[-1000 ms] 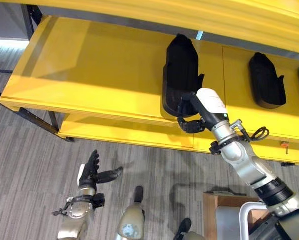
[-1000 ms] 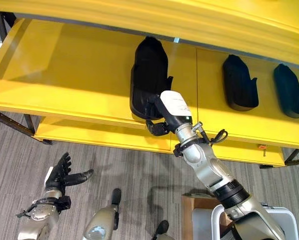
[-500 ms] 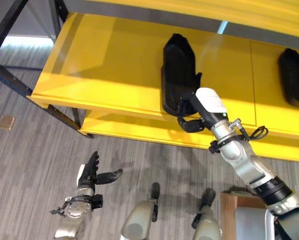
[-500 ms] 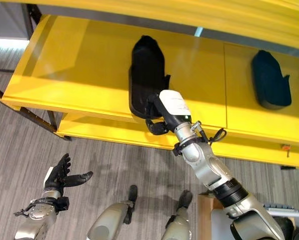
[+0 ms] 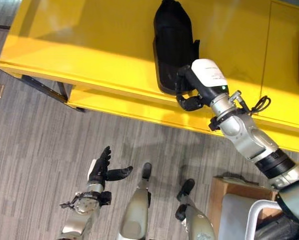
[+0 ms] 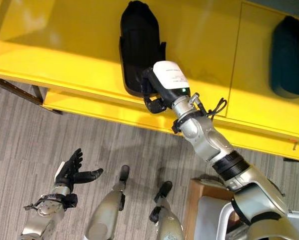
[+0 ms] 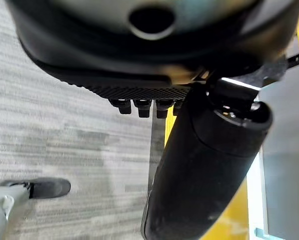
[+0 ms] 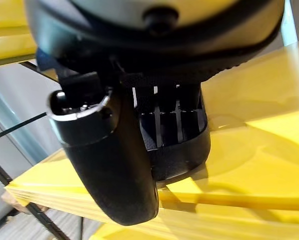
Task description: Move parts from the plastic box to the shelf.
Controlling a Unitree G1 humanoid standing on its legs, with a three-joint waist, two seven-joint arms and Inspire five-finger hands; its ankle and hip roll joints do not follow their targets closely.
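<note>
A grey wood-grain plank floor (image 5: 39,150) fills the lower half of the frame. Across the top runs the yellow shelf (image 5: 89,45), with a lower yellow board beneath its front edge. A black moulded part (image 5: 172,42) lies on the shelf at upper centre; a second dark part (image 6: 289,55) sits at the upper right. The right hand (image 5: 189,92) has its fingers curled round the near end of the black part. The left hand (image 5: 102,170) hangs at the lower left, fingers straight and spread.

Bright overhead light is thrown across the yellow shelf (image 5: 89,45), a pale glare band is seen along its front, and soft shadows are cast beneath.
</note>
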